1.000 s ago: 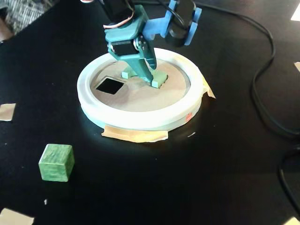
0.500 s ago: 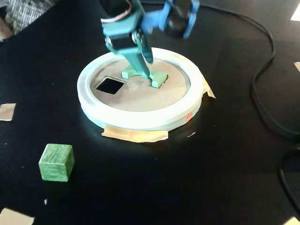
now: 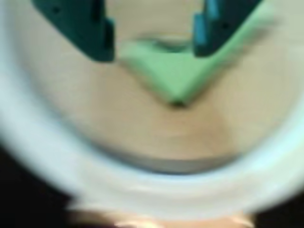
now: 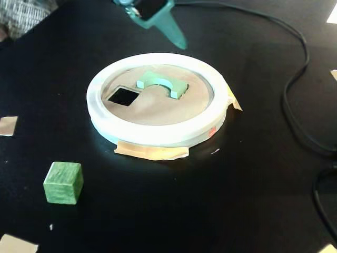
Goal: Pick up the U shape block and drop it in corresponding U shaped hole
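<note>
Pincer (image 3: 152, 33) spread above blurred U shape block (image 3: 175, 78).

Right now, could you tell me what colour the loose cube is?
Darker streaked green cube, clearest in the fixed view.

Probably a home hobby bench: black table (image 4: 253, 174), taped cardboard, loose cables (image 4: 295, 100).

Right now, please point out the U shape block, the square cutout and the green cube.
U shape block (image 4: 158, 83): fixed view, top of its arch.
Square cutout (image 4: 123, 96): fixed view, dark middle.
Green cube (image 4: 63, 182): fixed view, front face.
</note>
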`<state>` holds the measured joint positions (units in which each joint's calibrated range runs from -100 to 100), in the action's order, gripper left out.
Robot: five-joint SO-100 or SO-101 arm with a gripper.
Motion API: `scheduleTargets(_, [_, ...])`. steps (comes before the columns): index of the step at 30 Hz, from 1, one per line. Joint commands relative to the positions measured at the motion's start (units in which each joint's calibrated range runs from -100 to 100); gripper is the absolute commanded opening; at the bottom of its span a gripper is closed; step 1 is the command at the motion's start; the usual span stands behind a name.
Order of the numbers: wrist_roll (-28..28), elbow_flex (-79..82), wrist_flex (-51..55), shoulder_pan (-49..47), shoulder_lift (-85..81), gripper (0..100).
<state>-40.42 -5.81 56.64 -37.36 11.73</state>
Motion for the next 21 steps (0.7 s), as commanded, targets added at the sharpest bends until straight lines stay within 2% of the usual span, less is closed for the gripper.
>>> scheduleTargets(1, [17.78, 0.07, 12.55, 9.90, -10.70, 28])
scheduleTargets(3, [22.32, 0.07, 19.77, 14.77, -14.64, 28])
scheduleTargets(4, [25.45, 0.07, 25.39, 20.13, -17.86, 27])
scheduleTargets(9, [35.02, 1.25, 36.33, 33.74, -27.98, 27])
scheduleTargets(14, [42.00, 10.36, 37.94, 37.24, -41.06, 27])
scheduleTargets(21, [42.78, 35.68, 32.42, 37.99, -66.05, 27])
